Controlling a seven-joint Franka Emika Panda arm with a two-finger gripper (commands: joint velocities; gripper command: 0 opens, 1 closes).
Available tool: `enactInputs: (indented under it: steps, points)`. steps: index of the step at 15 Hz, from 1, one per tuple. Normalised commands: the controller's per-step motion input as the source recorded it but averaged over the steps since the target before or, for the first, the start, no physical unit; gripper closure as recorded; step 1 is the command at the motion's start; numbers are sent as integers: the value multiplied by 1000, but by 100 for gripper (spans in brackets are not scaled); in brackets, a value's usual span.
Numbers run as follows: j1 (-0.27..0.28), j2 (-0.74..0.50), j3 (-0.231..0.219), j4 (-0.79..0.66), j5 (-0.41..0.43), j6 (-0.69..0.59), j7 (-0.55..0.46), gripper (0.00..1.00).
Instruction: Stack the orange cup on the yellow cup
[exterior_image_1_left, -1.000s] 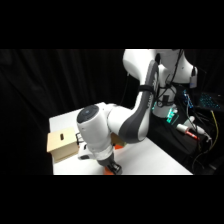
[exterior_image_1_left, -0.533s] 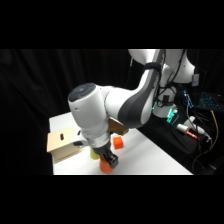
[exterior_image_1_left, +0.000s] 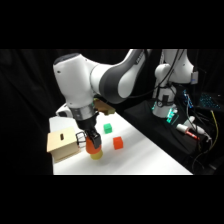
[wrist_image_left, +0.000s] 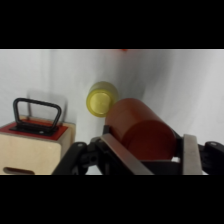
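The orange cup (exterior_image_1_left: 91, 145) is held in my gripper (exterior_image_1_left: 93, 146), which is shut on it and reaches down from above beside the tan box. The yellow cup (exterior_image_1_left: 96, 154) stands on the white table directly under the orange one in the side view. In the wrist view the orange cup (wrist_image_left: 142, 127) fills the space between the two fingers of the gripper (wrist_image_left: 155, 150). There the yellow cup (wrist_image_left: 101, 98) shows just past it on the table, its round top facing me. I cannot tell whether the two cups touch.
A tan box (exterior_image_1_left: 62, 142) with a slot stands left of the cups; its black handle (wrist_image_left: 37, 115) shows in the wrist view. A green cube (exterior_image_1_left: 107, 128) and a red-orange cube (exterior_image_1_left: 118, 143) lie to the right. Cables and electronics (exterior_image_1_left: 187, 125) sit beyond the table.
The arm has swung up and to the left, carrying the orange cup from lower on the table to a spot over the yellow cup.
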Motion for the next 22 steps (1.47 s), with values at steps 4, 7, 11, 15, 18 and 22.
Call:
enactInputs:
  steps: [4,7,11,15,18,22]
  points:
    - [-112,-199,1,-176,127,33,-16,45]
    - [-70,-100,37,-138,162,59,-62,45]
    - [-64,-53,49,-121,159,108,-91,45]
    - [-85,-14,66,-99,175,167,-145,45]
    - [-102,32,79,-50,176,217,-192,45]
    - [-118,73,93,8,183,191,-225,45]
